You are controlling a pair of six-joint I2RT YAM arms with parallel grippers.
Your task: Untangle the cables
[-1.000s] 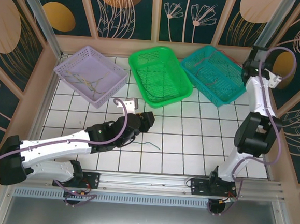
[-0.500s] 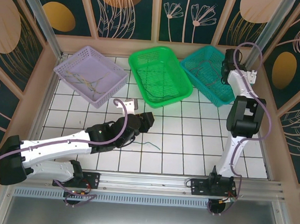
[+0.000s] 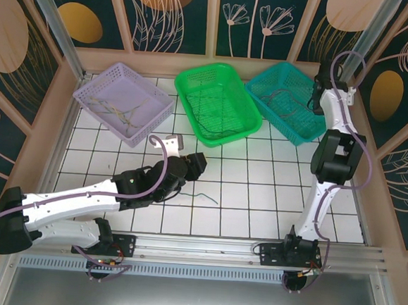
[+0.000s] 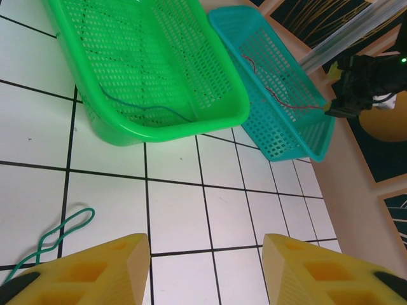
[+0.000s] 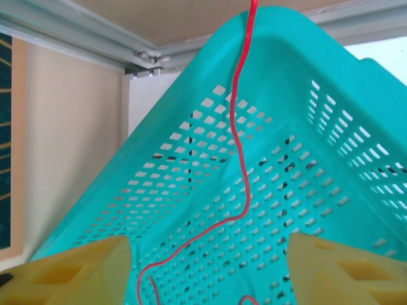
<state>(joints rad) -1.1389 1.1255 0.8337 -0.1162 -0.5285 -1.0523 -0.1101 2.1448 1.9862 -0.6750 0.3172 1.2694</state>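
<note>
A green cable [image 3: 205, 194] lies loose on the white tiles; the left wrist view has its loop [image 4: 58, 236] just left of my left finger. My left gripper [image 3: 193, 163] [image 4: 206, 246] hovers well above the tiles, open and empty. A red cable [image 5: 239, 152] snakes across the floor of the teal basket [image 5: 331, 159] [image 3: 290, 103]. My right gripper [image 3: 314, 96] [image 5: 207, 267] hangs over that basket, open, the red cable lying free below it. A dark cable [image 4: 149, 109] rests in the green basket [image 3: 218, 103]. Thin pale cables [image 3: 122, 109] lie in the lilac basket [image 3: 96, 89].
The three baskets line the back of the tiled floor. A wooden wall and metal frame [image 5: 95, 44] run close behind the teal basket. Both arm bases sit on the rail [image 3: 203, 251] at the near edge.
My right gripper has opened and the red cable now lies free in the teal basket; that arm swung left over the basket. The left arm shifted only slightly.
</note>
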